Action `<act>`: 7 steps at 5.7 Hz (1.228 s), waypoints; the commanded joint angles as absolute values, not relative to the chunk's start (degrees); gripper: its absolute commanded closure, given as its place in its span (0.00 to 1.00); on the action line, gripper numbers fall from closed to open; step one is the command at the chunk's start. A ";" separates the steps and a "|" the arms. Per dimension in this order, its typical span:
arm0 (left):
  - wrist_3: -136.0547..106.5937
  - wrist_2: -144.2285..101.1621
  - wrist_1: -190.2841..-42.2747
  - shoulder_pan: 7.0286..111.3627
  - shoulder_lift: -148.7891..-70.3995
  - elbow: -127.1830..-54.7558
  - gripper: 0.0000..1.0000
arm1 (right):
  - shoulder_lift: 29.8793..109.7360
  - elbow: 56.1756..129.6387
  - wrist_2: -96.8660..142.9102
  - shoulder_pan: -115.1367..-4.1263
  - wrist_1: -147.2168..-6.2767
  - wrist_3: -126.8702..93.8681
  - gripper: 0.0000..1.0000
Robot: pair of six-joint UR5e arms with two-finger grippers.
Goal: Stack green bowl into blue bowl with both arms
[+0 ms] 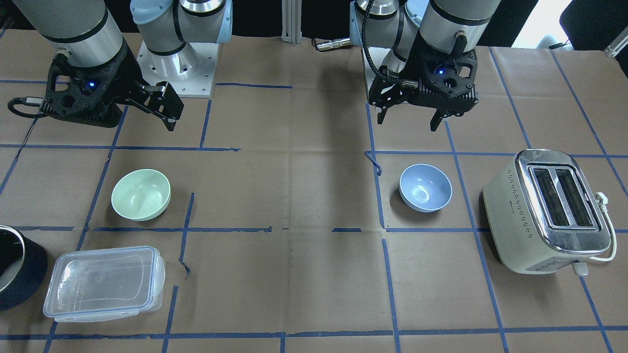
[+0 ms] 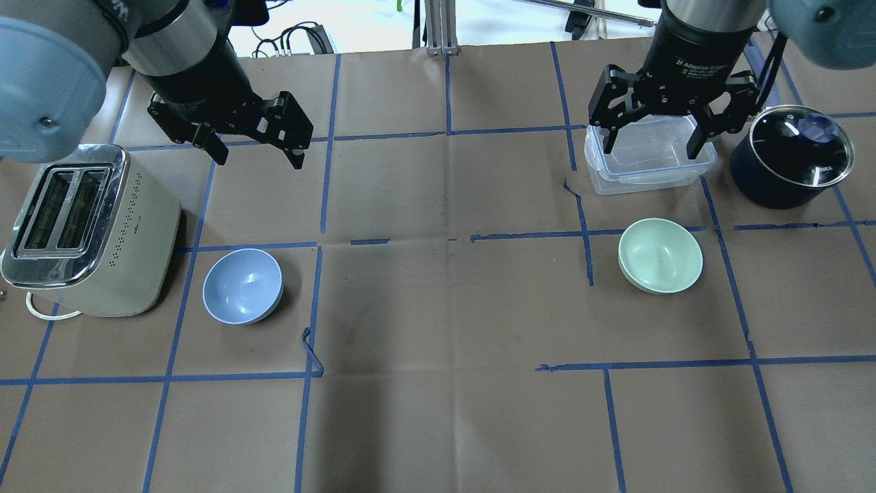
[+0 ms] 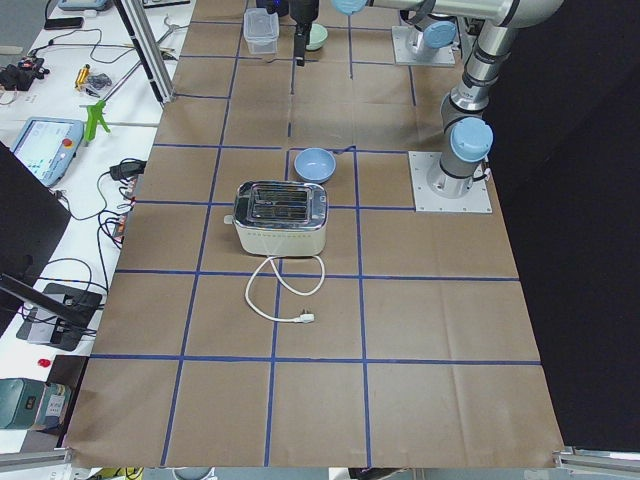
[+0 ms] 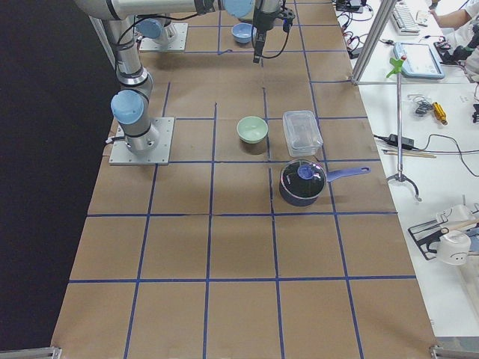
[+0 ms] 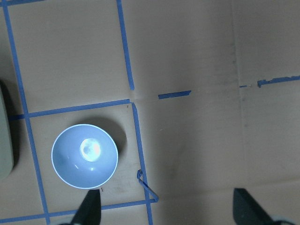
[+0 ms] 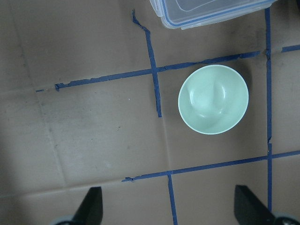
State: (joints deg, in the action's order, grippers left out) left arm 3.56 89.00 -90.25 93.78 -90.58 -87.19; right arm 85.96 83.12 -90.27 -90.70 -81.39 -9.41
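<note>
Right, counting up: two bowls, two arms, and three other things on the table (image 2: 445, 308).

One green bowl (image 2: 660, 255) sits upright on the robot's right side, hollow up, nothing in it. One blue bowl (image 2: 242, 285) sits upright on the left side, likewise with nothing in it. They are well apart, and between them lies brown paper crossed by blue tape lines.

Now the arms. The left gripper (image 2: 259, 159) hangs in the air high over the left side of the table, jaws spread wide, gripping nothing. Its wrist camera looks straight down at the blue bowl, with both fingertips showing far apart at the bottom edge. The right gripper (image 2: 651, 152) hangs raised too, jaws just as wide, touching nothing. Its wrist view has the green bowl below it.

As for the clutter, one cream toaster (image 2: 102, 226) stands just beside the blue bowl on its outer side, with its white cord (image 3: 285, 290) looped on the paper further out. One clear lidded box (image 2: 643, 174) lies near the green bowl, on the side away from the robot. One dark pot (image 2: 787, 161) with a glass lid stands just beside that box, further out to the robot's right.

One curl of loose tape (image 2: 311, 349) sticks up near the blue bowl, towards the table's middle.
</note>
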 commanded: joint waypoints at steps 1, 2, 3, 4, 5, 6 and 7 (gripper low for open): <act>3.52 89.03 -90.26 93.78 -90.62 -87.10 0.02 | 85.96 83.14 -90.18 -90.70 -81.39 -9.32 0.00; 3.52 89.03 -90.26 93.78 -90.62 -87.19 0.02 | 85.96 83.14 -90.18 -90.70 -81.30 -9.32 0.00; 3.52 89.03 -90.26 93.78 -90.62 -87.19 0.02 | 85.96 83.23 -90.09 -90.70 -81.39 -9.32 0.00; 3.52 89.03 -90.35 93.78 -90.62 -87.36 0.02 | 85.70 83.49 -90.17 -89.92 -81.30 -8.62 0.00; 3.78 88.95 -90.18 93.52 -90.70 -86.75 0.02 | 85.69 83.76 -90.52 -89.13 -81.12 -3.04 0.00; 3.95 88.95 -90.09 93.43 -90.62 -87.53 0.02 | 85.95 83.85 -91.31 -85.38 -80.43 1.19 0.00; 4.22 88.95 -90.35 92.64 -91.22 -87.97 0.02 | 87.18 85.94 -91.41 -78.64 -80.42 10.89 0.01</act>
